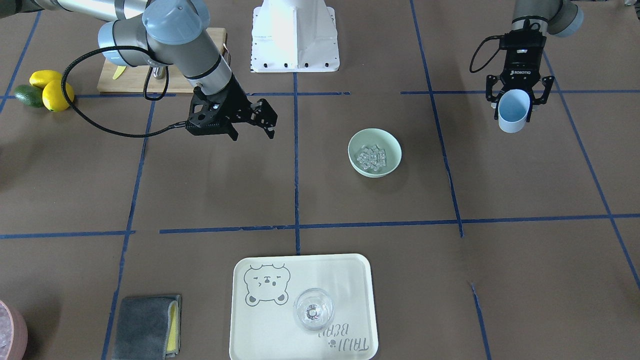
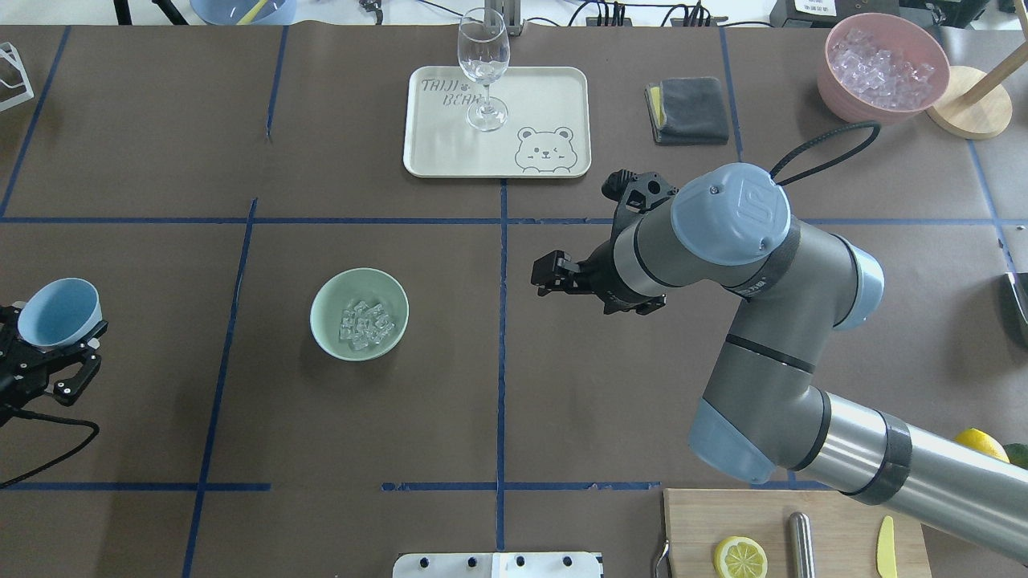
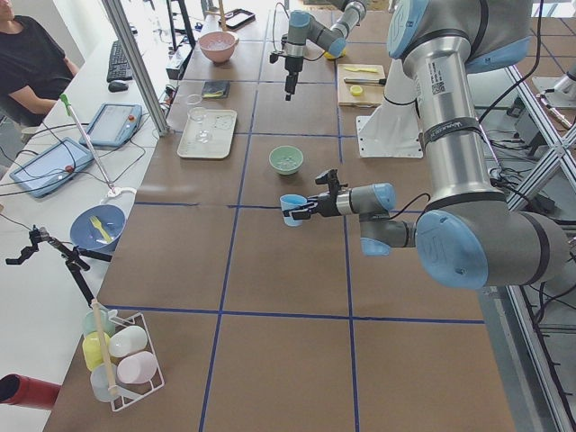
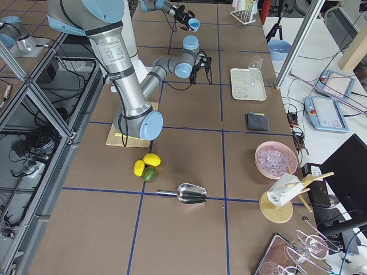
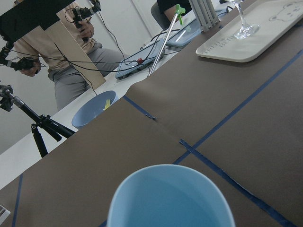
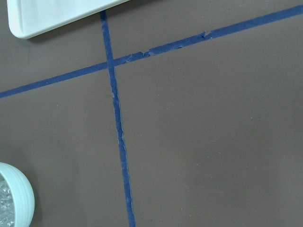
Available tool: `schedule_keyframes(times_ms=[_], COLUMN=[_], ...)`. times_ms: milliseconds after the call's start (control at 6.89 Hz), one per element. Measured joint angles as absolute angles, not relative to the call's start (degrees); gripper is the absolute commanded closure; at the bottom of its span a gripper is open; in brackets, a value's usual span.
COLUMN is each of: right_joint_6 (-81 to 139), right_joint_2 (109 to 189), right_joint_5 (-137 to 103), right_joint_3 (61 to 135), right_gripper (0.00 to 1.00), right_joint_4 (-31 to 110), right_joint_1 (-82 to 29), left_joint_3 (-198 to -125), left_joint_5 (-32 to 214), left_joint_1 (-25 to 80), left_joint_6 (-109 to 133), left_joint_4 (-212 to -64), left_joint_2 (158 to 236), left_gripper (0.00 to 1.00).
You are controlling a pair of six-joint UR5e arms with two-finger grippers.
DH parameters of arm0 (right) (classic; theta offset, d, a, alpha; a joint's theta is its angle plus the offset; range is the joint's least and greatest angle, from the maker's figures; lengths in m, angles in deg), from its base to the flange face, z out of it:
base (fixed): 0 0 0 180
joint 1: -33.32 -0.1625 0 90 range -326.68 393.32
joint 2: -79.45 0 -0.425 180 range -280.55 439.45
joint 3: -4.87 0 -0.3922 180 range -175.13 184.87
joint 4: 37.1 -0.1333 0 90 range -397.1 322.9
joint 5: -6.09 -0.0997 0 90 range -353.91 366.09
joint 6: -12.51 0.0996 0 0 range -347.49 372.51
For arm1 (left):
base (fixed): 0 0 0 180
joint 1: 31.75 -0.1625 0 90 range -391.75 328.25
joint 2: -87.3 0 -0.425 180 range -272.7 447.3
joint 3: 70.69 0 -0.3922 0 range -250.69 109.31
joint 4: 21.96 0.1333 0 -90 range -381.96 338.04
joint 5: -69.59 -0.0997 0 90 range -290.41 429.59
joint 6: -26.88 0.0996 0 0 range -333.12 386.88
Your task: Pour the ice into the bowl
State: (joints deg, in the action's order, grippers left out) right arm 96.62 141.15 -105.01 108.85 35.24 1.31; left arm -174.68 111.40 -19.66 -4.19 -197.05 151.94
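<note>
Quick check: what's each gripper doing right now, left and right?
Left gripper: closed on the light blue cup.
Right gripper: open, holding nothing.

Against the brown table (image 1: 525,175) gridded with blue tape lines (image 1: 296,165), the bowl (image 1: 391,150) is pale mint green, the ice (image 1: 371,157) clear and glassy, the cup (image 1: 514,111) light blue, the tray (image 1: 350,280) cream with a grey bear outline and lettering, the cloth (image 1: 145,326) dark grey over yellow, the lemons (image 1: 57,95) yellow.

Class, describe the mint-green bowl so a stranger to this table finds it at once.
From the bear-print tray, come toward the robot, slightly to its left. The mint-green bowl sits alone there, holding ice; the other ice bowl is pink.
</note>
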Motion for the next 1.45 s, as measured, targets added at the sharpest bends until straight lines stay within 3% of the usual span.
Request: schedule_keyframes(times_ms=[871, 1452], right_joint_6=[96.62, 96.67], right_joint_2=[140.90, 139.65], right_joint_5=[-105.06, -105.03], right_joint_3=[108.73, 107.96], right_gripper=[0.00, 0.00], right_joint_4=[35.27, 35.57], right_joint_1=[1.33, 1.70], left_joint_3=[-170.78, -169.07], left_joint_5=[111.95, 106.74], left_joint_1=[-18.65, -18.65], left_joint_6=[-33.38, -39.18], left_joint_4=[-203.50, -202.86], left_joint_2=[151.64, 153.62], left_gripper=[1.00, 1.00])
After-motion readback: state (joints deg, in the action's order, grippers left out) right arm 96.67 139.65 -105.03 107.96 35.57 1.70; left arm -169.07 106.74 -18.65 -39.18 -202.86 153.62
